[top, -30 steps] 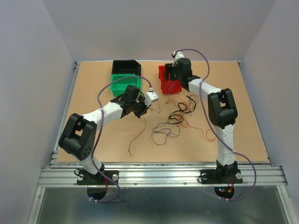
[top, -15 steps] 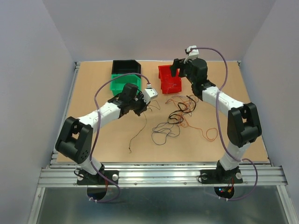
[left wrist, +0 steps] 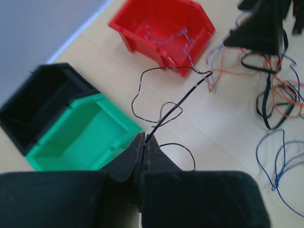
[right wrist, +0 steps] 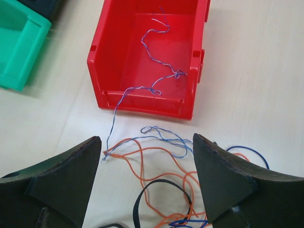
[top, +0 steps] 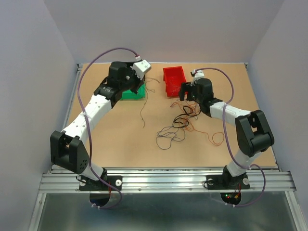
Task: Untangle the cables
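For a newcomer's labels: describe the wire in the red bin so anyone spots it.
Find the red bin near the table's far edge. A thin purple-blue wire squiggles across its floor and over one wall; the orange and black wires lie outside.

Ahead of the black right gripper (right wrist: 146,137) sits a glossy red plastic bin (right wrist: 118,47) holding a thin twisted blue-and-purple wire (right wrist: 176,72), with a thin orange wire (right wrist: 140,153) nearer. A thin black wire (left wrist: 180,101) leaves the black left gripper (left wrist: 144,140), beside 2 bins, a green plastic bin (left wrist: 76,137) and a black plastic bin (left wrist: 33,109), on the pale wood-grain desk (left wrist: 223,142).
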Action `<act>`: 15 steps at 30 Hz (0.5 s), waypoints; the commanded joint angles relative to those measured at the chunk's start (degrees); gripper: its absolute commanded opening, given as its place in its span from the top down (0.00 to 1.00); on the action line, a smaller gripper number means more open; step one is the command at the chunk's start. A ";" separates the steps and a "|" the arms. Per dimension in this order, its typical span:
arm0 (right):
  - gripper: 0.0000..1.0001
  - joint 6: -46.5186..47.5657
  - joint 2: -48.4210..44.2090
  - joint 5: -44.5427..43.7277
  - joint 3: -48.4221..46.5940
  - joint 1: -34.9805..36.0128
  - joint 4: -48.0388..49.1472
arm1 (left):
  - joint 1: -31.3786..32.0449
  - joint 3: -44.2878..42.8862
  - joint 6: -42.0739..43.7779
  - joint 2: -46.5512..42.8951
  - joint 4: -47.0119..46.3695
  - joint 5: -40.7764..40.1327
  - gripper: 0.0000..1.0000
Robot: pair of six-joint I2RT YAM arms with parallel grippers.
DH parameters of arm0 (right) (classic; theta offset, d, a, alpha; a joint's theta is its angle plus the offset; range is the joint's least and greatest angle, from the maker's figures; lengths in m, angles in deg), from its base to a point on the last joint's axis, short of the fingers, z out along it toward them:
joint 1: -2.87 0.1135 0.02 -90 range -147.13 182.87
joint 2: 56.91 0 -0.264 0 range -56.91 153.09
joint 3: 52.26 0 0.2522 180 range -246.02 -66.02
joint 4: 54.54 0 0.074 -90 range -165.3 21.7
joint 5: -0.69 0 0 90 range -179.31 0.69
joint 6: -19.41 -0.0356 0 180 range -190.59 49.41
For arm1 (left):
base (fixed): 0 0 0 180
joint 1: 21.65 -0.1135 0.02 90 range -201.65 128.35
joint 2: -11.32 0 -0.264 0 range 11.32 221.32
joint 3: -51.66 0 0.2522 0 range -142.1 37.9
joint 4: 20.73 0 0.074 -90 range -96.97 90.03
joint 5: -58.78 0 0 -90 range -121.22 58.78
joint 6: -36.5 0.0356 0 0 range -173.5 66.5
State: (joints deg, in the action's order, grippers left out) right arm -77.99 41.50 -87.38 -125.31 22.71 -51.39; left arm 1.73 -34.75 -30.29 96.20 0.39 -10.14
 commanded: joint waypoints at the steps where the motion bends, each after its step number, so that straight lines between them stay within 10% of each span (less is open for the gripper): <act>1: 0.18 -1.13 -5.86 -0.36 2.68 -0.24 4.53 | -1.66 -8.55 -0.79 -2.79 1.08 -1.38 1.00; 15: 0.19 -1.22 -7.44 1.05 6.29 -0.24 8.49 | -6.68 -29.04 -3.25 10.73 -7.09 -2.45 1.00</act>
State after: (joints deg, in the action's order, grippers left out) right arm -79.03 35.36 -86.90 -120.37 22.71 -47.11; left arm -4.35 -59.03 -32.17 103.41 -2.10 -12.24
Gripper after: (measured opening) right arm 0.817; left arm 0.070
